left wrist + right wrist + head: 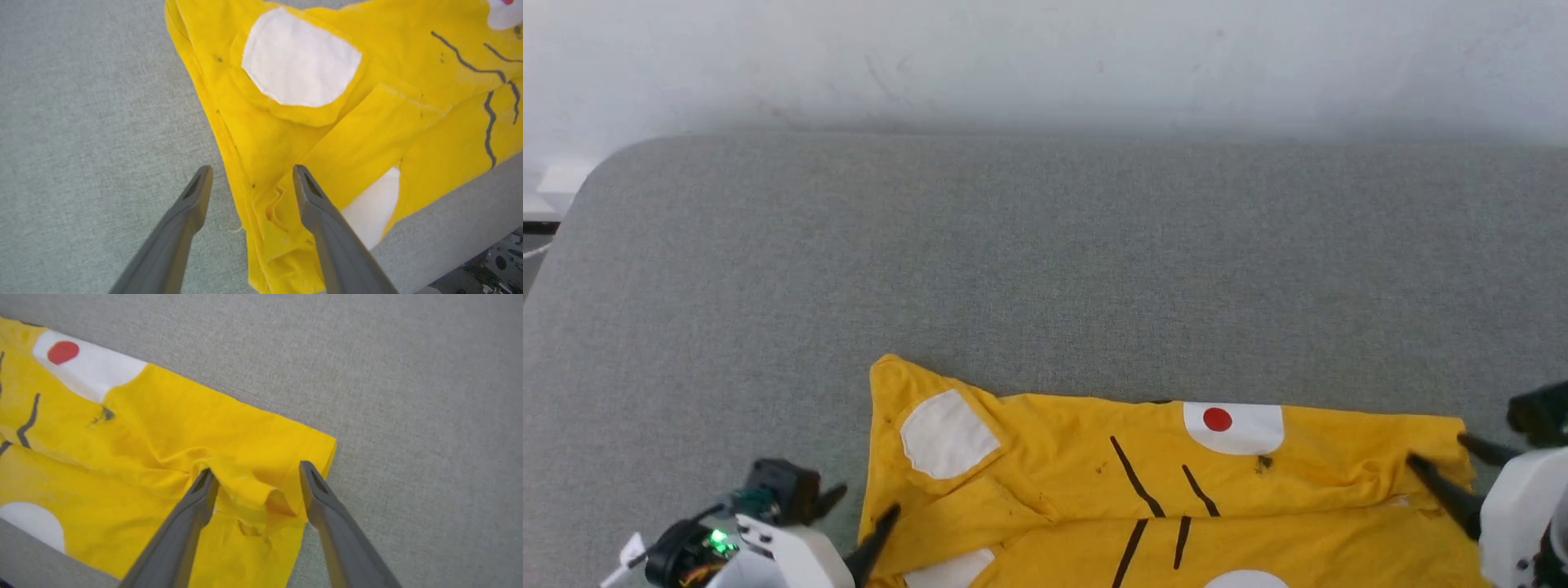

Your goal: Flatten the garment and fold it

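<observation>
While the yellow T-shirt (1307, 490) lay partly folded along the near edge of the grey table (1045, 245), the left gripper (252, 169) stood with jaws apart, holding nothing, one finger over the shirt's left hem and one over bare table. The right gripper (256, 467) was likewise spread wide, straddling a rumpled fold at the shirt's right corner.

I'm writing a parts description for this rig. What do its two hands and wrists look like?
The left hand and right hand each have two long, tapering dark grey fingers with pointed tips, on a white wrist shell. By the left shell sit black housings, a green light, thin coloured wires and a small white tag. The right has a black block.
</observation>
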`<state>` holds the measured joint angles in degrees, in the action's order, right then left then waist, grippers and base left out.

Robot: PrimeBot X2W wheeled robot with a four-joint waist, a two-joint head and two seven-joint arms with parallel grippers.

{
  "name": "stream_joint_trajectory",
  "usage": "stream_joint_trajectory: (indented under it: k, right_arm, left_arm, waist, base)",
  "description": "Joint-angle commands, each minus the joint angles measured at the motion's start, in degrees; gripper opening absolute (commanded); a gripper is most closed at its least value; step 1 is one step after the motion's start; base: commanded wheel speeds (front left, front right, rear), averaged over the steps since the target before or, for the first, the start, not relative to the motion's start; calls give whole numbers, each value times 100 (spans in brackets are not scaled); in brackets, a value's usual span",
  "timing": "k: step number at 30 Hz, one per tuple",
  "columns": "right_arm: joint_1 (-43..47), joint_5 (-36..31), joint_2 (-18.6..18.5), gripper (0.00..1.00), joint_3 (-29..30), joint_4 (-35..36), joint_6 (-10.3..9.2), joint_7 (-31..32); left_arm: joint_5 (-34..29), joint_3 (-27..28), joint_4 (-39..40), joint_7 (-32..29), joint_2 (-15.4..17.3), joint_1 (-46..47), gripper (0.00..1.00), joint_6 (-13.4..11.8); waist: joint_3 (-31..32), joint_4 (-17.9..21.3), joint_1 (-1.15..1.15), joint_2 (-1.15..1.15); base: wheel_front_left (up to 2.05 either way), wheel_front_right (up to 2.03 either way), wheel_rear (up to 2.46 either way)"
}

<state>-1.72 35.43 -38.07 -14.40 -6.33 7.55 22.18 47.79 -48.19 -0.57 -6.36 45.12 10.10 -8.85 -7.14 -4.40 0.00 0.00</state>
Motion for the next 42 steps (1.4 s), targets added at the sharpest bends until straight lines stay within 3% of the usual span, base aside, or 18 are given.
stream_joint_trajectory:
  k: [1, 5, 8, 10, 13, 16, 18, 22, 25, 29, 35, 42]
  right_arm:
    - [-95, 102, -32, 100, 73, 120, -6, 13]
    - [22, 366, -50, 100, 520, 618, -6, 259]
    - [169, 304, 163, 100, 992, 870, -6, 413]
    - [294, 136, 435, 100, 1331, 929, -6, 545]
    - [516, -194, 1035, 100, 1909, 886, -6, 844]
    - [668, -548, 1628, 100, 2349, 925, -6, 1044]
    - [709, -794, 2001, 100, 2610, 914, -6, 1066]
    - [723, -1216, 2638, 100, 2974, 745, -6, 1081]
    - [670, -1461, 2956, 100, 3186, 507, -6, 1077]
    - [610, -1845, 3124, 100, 3276, 172, -6, 1051]
    - [494, -1918, 3334, 100, 3377, -357, -6, 1073]
    - [580, -1684, 3396, 100, 2880, -787, -6, 1278]
  left_arm:
    - [74, 107, 40, 117, -43, 61, 100, -73]
    - [228, 490, 289, 635, -157, -17, 100, -340]
    - [297, 949, 487, 1401, -391, -90, 100, -652]
    - [331, 1328, 584, 1886, -584, -195, 100, -921]
    - [202, 1844, 785, 2106, -900, -406, 100, -1184]
    - [-545, 2209, 927, 2130, -1128, -574, 100, -1364]
    - [-997, 2497, 1006, 2132, -1453, -721, 100, -1424]
    - [-1757, 2940, 1088, 2134, -1981, -996, 100, -1229]
    - [-2118, 3183, 1036, 2134, -2288, -1166, 100, -933]
    - [-2420, 3395, 920, 2134, -2595, -1295, 100, -562]
    - [-2777, 3638, 711, 2135, -2860, -1350, 100, -238]
    - [-3043, 3899, 635, 2135, -3146, -1321, 100, 71]
  waist:
    - [97, 15, 0, 0]
    - [236, 23, 0, 0]
    - [286, 39, 0, 0]
    - [306, 49, 0, 0]
    - [305, 35, 0, 0]
    - [274, 14, 0, 0]
    - [246, -9, 0, 0]
    - [200, -42, 0, 0]
    - [162, -68, 0, 0]
    - [100, -109, 0, 0]
    - [-2, -159, 0, 0]
    - [-145, -204, 0, 0]
  base:
    - [0, 0, 0]
    - [0, 0, 0]
    - [0, 0, 0]
    - [0, 0, 0]
    - [0, 0, 0]
    - [0, 0, 0]
    - [0, 0, 0]
    - [0, 0, 0]
    - [0, 0, 0]
    - [0, 0, 0]
    - [0, 0, 0]
    - [0, 0, 0]
